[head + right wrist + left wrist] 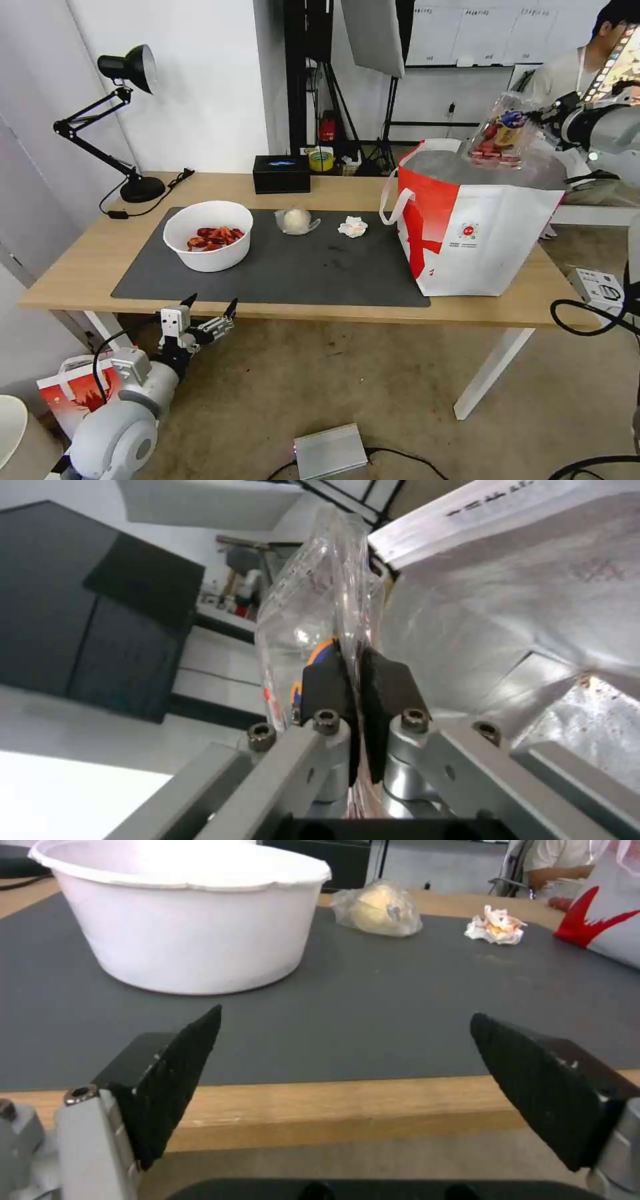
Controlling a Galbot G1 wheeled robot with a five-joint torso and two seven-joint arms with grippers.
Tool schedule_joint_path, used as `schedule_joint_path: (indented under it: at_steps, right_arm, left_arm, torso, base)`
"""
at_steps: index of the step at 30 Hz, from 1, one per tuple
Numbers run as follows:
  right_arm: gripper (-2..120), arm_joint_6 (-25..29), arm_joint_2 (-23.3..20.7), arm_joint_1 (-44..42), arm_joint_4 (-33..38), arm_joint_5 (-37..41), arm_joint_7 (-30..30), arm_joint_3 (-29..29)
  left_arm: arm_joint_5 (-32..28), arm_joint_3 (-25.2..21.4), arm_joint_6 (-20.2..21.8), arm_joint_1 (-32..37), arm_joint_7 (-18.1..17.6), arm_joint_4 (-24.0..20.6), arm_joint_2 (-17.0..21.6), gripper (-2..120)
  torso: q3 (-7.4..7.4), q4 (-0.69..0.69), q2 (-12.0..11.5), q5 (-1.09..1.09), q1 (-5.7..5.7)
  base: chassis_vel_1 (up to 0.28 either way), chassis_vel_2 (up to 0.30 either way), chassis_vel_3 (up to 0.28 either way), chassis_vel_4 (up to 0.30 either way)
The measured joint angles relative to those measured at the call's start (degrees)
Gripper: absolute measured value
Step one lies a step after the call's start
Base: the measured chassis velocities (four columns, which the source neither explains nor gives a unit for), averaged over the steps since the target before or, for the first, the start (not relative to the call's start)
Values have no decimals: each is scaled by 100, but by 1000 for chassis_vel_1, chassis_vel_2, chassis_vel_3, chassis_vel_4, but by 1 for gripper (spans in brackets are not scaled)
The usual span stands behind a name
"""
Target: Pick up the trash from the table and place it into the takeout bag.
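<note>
Right gripper [353, 680]: fingers clamped on the edge of the clear plastic bag [501, 137], held tilted just above the open mouth of the takeout bag [467, 233], probably so it drops onto the foil lining. Left gripper [212, 312]: fingers spread wide, empty, parked just off the desk [80, 267] edge, in front of the white bowl of crayfish shells [208, 235]. Beyond the bowl toward the bag, on the grey mat [320, 267]: clear plastic wad [295, 220], then crumpled tissue [353, 227]. All three remain to be bagged.
</note>
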Motion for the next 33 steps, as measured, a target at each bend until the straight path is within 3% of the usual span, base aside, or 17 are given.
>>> schedule_joint_path:
  at_steps: [19,25,27,30,33]
  right_arm:
    - [2,-255,195,-148,-129,-388,37,-125]
    - [22,-339,189,-141,-129,-465,54,-126]
    - [23,-341,186,-138,-131,-467,58,-128]
    - [41,-380,131,-111,-147,-472,85,-134]
    - [49,-396,122,-110,-151,-471,99,-134]
  left_arm:
    - [9,-5,-106,39,2,-37,-12,100]
    - [10,8,-107,25,5,-31,-17,100]
    - [10,11,-107,23,5,-29,-18,100]
    - [13,37,-107,17,7,-18,-25,100]
    - [28,50,-103,19,7,-16,-30,100]
  torso:
    - [-1,0,0,0,0]
    - [-1,0,0,0,0]
    - [-1,0,0,0,0]
    - [-1,0,0,0,0]
    - [-1,-1,0,1,0]
  base:
    - [0,0,0,0]
    - [0,0,0,0]
    - [0,0,0,0]
    - [0,0,0,0]
    - [0,0,0,0]
